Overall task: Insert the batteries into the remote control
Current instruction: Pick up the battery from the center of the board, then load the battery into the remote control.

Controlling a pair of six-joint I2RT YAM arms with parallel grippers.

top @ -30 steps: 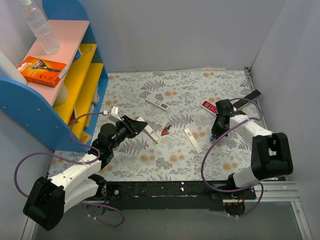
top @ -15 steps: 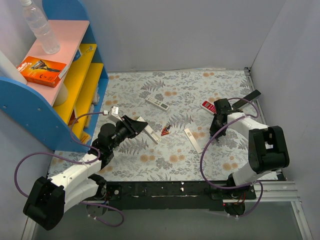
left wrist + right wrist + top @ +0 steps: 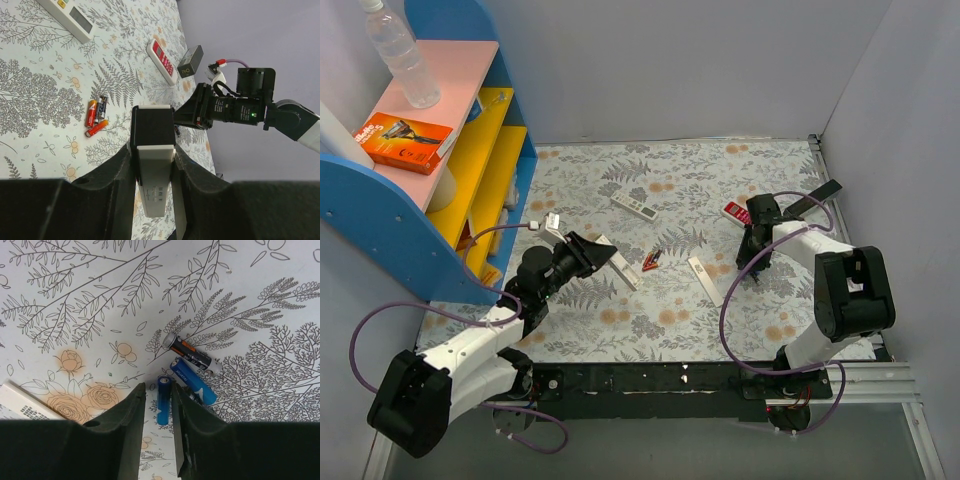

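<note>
My left gripper (image 3: 592, 253) is shut on the long white remote control (image 3: 613, 260) and holds it well above the table, left of centre. In the left wrist view the remote (image 3: 152, 172) sits between the fingers with its dark end (image 3: 151, 125) towards the camera. My right gripper (image 3: 748, 262) is low at the right. In the right wrist view it (image 3: 158, 386) is open and straddles one blue battery (image 3: 163, 401) lying on the table. A second blue battery (image 3: 192, 381) lies just right of it. The white back cover (image 3: 705, 281) lies loose at centre right.
A dark battery with an orange band (image 3: 192, 354) lies beside the blue ones. Red-orange batteries (image 3: 650, 260) lie at the centre. A red remote (image 3: 738, 213), a shorter white remote with buttons (image 3: 634, 206) and a black box (image 3: 825, 190) lie further back. A blue and yellow shelf (image 3: 470, 170) stands at the left.
My right gripper has shifted slightly left and back, staying low over the blue batteries. The left arm and the remote have not moved.
</note>
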